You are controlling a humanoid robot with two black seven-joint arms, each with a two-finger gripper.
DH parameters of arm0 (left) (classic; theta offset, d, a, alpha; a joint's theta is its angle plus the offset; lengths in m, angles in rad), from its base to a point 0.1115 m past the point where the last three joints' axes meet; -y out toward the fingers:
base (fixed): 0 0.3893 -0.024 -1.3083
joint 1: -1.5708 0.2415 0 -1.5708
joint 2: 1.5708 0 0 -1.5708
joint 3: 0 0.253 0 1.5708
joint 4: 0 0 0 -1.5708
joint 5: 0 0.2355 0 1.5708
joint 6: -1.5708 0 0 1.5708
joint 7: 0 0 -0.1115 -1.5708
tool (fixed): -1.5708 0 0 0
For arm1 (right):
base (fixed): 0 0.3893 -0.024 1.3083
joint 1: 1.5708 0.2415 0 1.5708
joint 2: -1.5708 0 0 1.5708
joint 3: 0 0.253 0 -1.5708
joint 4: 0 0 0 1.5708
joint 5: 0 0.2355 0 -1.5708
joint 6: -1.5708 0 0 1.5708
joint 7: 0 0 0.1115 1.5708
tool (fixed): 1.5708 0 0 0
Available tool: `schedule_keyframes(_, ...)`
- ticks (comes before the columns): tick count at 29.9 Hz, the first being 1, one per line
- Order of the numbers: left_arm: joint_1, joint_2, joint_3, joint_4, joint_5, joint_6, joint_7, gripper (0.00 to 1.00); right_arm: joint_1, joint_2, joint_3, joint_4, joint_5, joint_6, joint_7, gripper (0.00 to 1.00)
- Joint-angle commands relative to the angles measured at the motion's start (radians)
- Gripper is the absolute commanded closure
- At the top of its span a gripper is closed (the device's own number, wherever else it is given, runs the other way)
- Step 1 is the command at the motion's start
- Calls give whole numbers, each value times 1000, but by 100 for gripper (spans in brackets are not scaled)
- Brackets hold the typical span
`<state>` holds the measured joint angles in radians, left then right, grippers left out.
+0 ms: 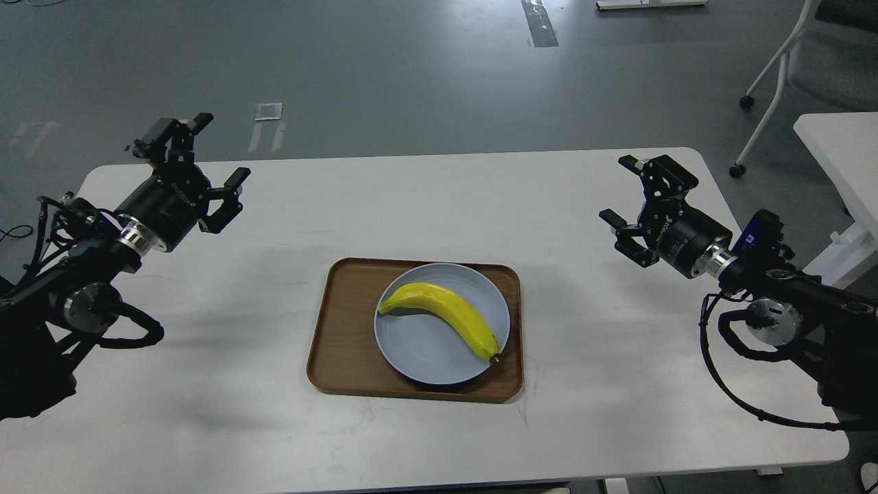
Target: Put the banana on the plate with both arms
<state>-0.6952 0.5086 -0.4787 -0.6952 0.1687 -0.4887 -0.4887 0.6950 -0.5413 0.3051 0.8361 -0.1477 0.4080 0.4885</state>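
banana (444, 314) lying on plate (418, 346), both grippers spread wide

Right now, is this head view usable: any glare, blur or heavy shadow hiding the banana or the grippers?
Head view: sharp and evenly lit; the banana and plate read clearly, with slight sheen on the banana only. Soft arm shadows fall on the white table. The left gripper and right gripper are dark, yet both visibly open.
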Motion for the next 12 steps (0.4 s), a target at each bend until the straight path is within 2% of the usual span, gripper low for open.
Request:
schedule_keyframes(1, 13, -34, 0, 20, 2, 0, 0, 2, -41, 4, 45, -32, 100, 81, 0, 1)
schedule_keyframes(12, 28, -65, -1, 29, 3, 0, 0, 2, -69, -3, 80, -74, 122, 81, 0, 1)
